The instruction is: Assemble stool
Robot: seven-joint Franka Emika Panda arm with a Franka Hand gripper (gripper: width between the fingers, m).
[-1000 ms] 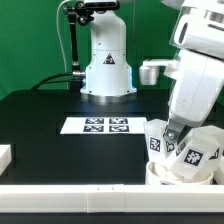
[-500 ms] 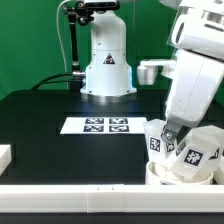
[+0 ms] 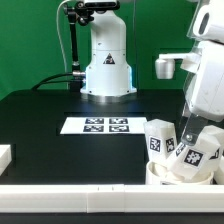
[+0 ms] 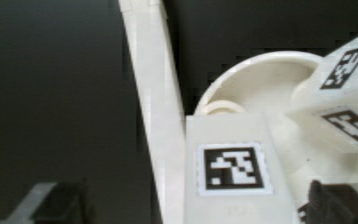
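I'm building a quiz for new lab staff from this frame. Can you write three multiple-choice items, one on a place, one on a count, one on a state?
1. Where is the seat in the exterior view?
A. near right corner of the table
B. far left corner
C. on the marker board

2. How many tags does the marker board carry?
A. two
B. four
C. six

3. How do the legs stand at the seat?
A. lying flat on the table far from it
C. stacked on the marker board
B. upright on it

Key:
1 A: the seat lies by the white bar at the exterior view's right.
2 B: four squares show on the board.
3 B: two tagged blocks rise from the seat, under the gripper.
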